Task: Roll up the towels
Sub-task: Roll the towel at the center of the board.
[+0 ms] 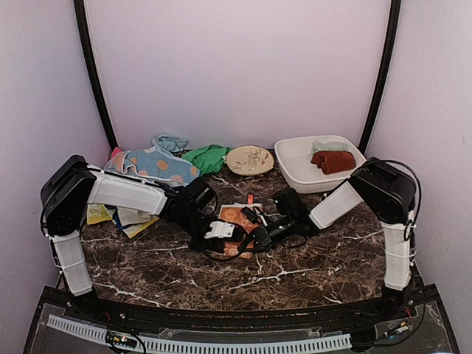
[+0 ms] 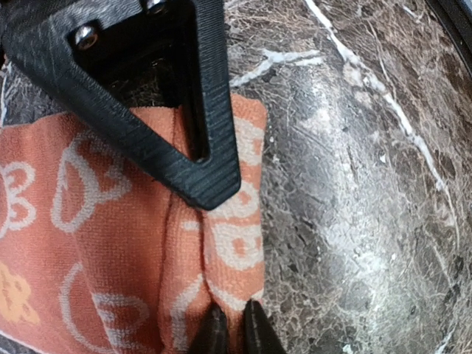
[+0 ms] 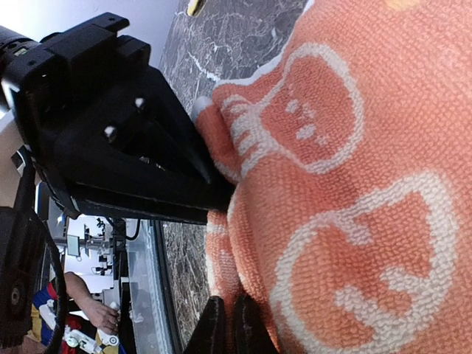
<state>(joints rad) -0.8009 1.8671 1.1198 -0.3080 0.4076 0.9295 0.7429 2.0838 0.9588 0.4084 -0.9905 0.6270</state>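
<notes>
Right claw (image 3: 225, 262) pinches a fold of orange towel (image 3: 354, 184).

Left wrist view: the lower finger of my left gripper (image 2: 221, 264) is cut off by the bottom edge. The orange towel (image 2: 110, 243) runs out at left and bottom.

Right wrist view: my right gripper (image 3: 225, 254) is cut off likewise, and the towel overruns three edges.

Top view: both grippers cover most of the towel. My left arm (image 1: 125, 190) hides part of a yellow towel (image 1: 98, 214).

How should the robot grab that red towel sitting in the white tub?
Probably pinch the top of the dark red towel, coming straight down from above. It lies bunched inside the white tub, whose walls block the sides.
</notes>
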